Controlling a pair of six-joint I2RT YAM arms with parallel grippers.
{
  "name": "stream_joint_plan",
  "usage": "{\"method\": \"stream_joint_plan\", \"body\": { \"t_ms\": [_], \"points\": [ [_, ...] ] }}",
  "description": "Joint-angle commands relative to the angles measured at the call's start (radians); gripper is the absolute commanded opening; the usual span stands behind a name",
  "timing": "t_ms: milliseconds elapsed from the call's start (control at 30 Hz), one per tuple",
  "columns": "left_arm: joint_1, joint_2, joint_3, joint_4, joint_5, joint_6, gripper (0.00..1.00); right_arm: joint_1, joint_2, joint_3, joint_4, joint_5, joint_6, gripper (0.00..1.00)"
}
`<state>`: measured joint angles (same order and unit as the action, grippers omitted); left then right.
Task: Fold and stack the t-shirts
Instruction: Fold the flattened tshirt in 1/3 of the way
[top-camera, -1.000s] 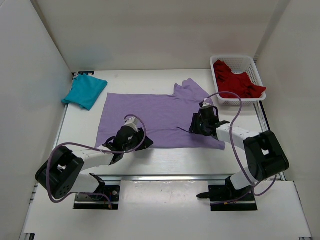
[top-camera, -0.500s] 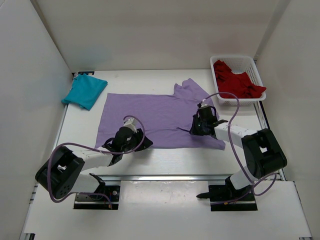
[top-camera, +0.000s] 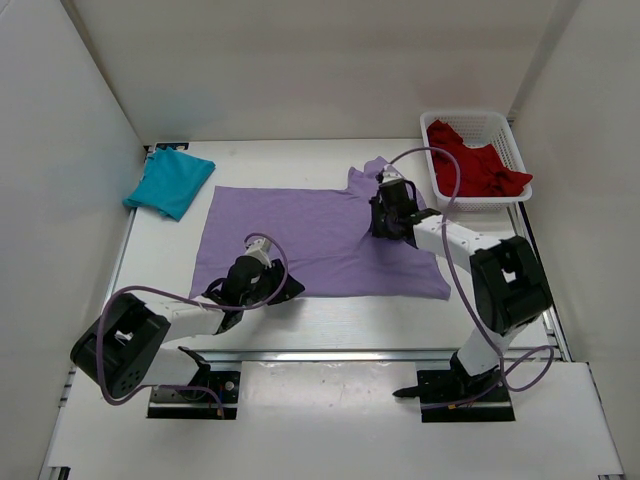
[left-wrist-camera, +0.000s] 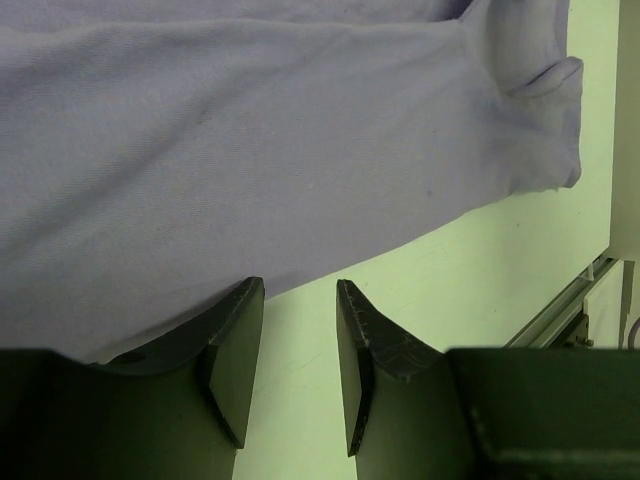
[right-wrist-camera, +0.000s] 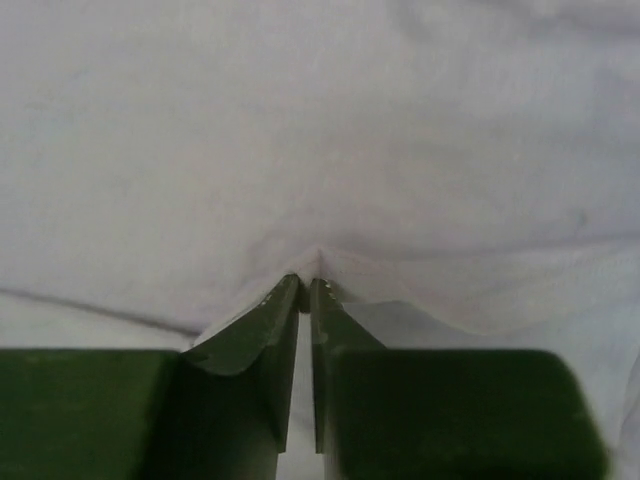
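Note:
A purple t-shirt (top-camera: 300, 225) lies spread flat across the middle of the table. My right gripper (top-camera: 388, 212) rests on its right part, near the far sleeve. In the right wrist view the gripper (right-wrist-camera: 307, 280) is shut on a small pinch of the purple fabric (right-wrist-camera: 330, 150). My left gripper (top-camera: 268, 288) sits low at the shirt's near hem. In the left wrist view it (left-wrist-camera: 298, 292) is open and empty over bare table, with the hem (left-wrist-camera: 300, 180) just ahead of its fingertips. A folded teal t-shirt (top-camera: 170, 183) lies at the far left.
A white basket (top-camera: 478, 118) at the far right holds crumpled red t-shirts (top-camera: 475, 165). White walls close in the table on the left, back and right. A metal rail (top-camera: 330, 354) runs along the near edge.
My right gripper has moved away from me and to the left across the shirt, dragging pinched fabric with it. My left gripper has stayed in place near the near hem.

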<state>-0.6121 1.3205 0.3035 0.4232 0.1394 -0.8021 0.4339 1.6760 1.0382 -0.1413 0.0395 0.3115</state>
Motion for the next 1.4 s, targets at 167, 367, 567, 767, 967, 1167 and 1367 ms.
{"method": "stream_joint_plan", "body": {
  "t_ms": [167,367,567,767,967,1167,1367],
  "points": [
    [0.021,-0.069,-0.015,0.011,0.005,0.0,0.45,0.081,0.117,0.194,-0.003,0.091,-0.192,0.27],
    [0.006,-0.096,-0.009,-0.003,-0.008,-0.005,0.46,0.126,0.004,0.106,0.058,0.16,-0.221,0.32],
    [-0.005,-0.037,0.066,-0.037,-0.006,0.039,0.47,0.025,-0.186,-0.191,0.175,-0.114,0.035,0.0],
    [0.139,-0.026,0.066,-0.106,0.101,0.049,0.47,0.097,-0.233,-0.36,0.16,-0.115,0.072,0.0],
    [0.172,-0.05,0.054,-0.262,0.081,0.106,0.47,0.106,-0.254,-0.434,0.091,-0.072,0.106,0.0],
    [0.14,-0.16,-0.164,-0.221,0.083,0.029,0.42,0.161,-0.343,-0.558,0.028,-0.055,0.158,0.0],
    [-0.003,-0.577,-0.293,-0.458,-0.078,-0.052,0.43,0.256,-0.47,-0.69,-0.035,-0.076,0.274,0.0]
  ]
}}
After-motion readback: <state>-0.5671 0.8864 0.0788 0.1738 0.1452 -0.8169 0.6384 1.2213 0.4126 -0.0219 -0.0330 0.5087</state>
